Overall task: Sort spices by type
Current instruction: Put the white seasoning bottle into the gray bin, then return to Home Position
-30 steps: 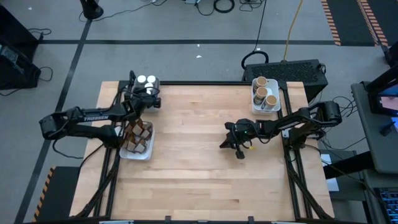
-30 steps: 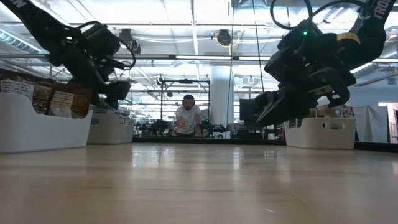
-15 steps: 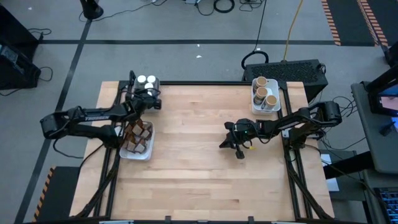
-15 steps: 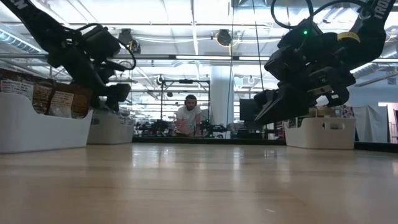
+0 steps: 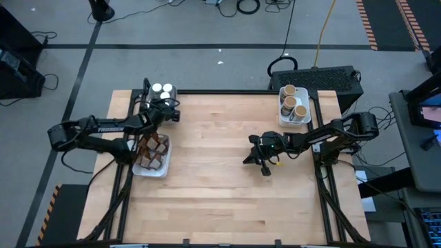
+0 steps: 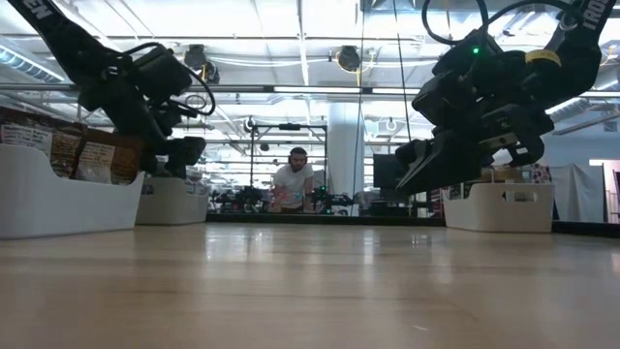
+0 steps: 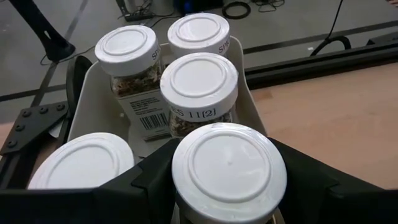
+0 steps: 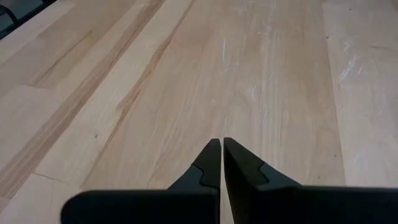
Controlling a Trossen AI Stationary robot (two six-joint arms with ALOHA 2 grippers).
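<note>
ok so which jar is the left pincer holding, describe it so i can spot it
Go to the table's far left corner, where a white tray holds white-lidded jars. The held jar sits between the left pincer's dark fingers at the tray's near end; unlike its neighbours, it is the only one clamped.

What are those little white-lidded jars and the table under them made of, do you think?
The white-lidded jar between the left gripper's fingers has a smooth, matte white lid, likely plastic. Its neighbours have clear walls showing spice inside, glass or clear plastic, I can't tell which. The table looks like pale wood: grain streaks and plank seams show.
</note>
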